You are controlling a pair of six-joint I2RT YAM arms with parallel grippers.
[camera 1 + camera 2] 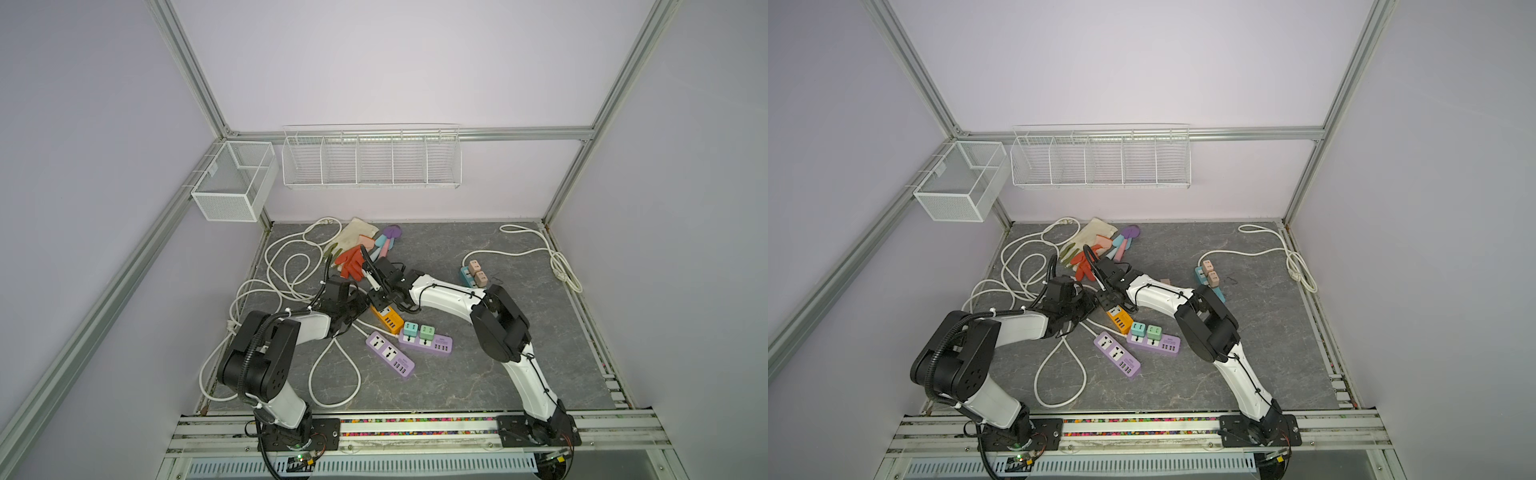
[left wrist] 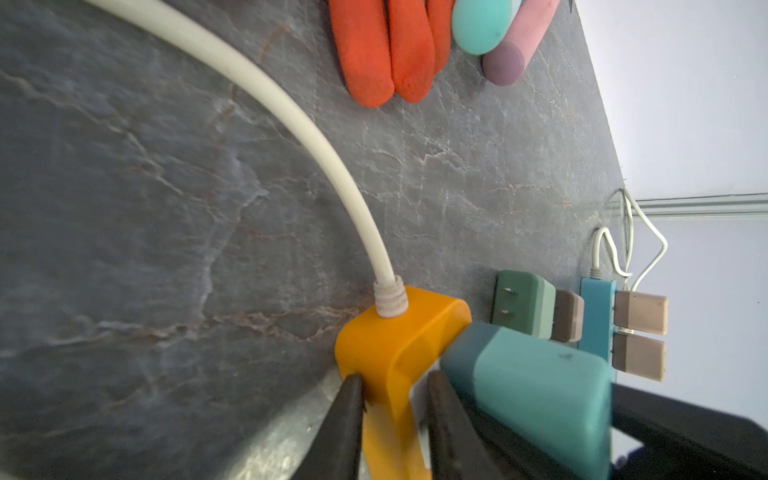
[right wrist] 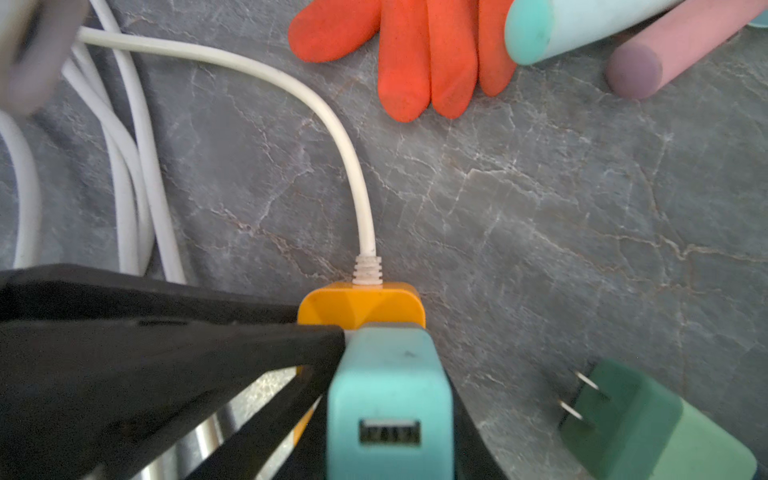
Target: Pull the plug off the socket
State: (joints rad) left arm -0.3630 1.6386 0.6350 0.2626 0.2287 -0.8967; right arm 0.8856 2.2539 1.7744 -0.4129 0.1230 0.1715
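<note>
Right, I am clamping the orange power strip (image 2: 395, 336) against the worktop (image 3: 540, 208) with my left hand (image 2: 392, 415), and my right hand (image 3: 388, 436) is pinching the teal plug (image 3: 386, 374) (seated by the cord (image 3: 357, 199) end); the pull should go straight off the strip's face.

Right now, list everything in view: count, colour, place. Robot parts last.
orange power strip: 1, orange, mid-table
teal plug: 1, teal, on the orange power strip
purple power strips: 2, purple, front of centre
green plugs: 2, mint and green, in one purple strip
blue power strip: 1, blue, right of centre
beige plugs: 2, beige, in the blue power strip
loose green plug: 1, green, lying on the table, prongs bare
gloves: 2, orange and beige, at the rear
handled tools: several, pastel, at the rear
white cords: several, white, looped left and right
baskets: 2, white, on the frame rails
table: 1, dark grey
left gripper: 1, black, shut on the orange power strip
right gripper: 1, black, shut on the teal plug
</note>
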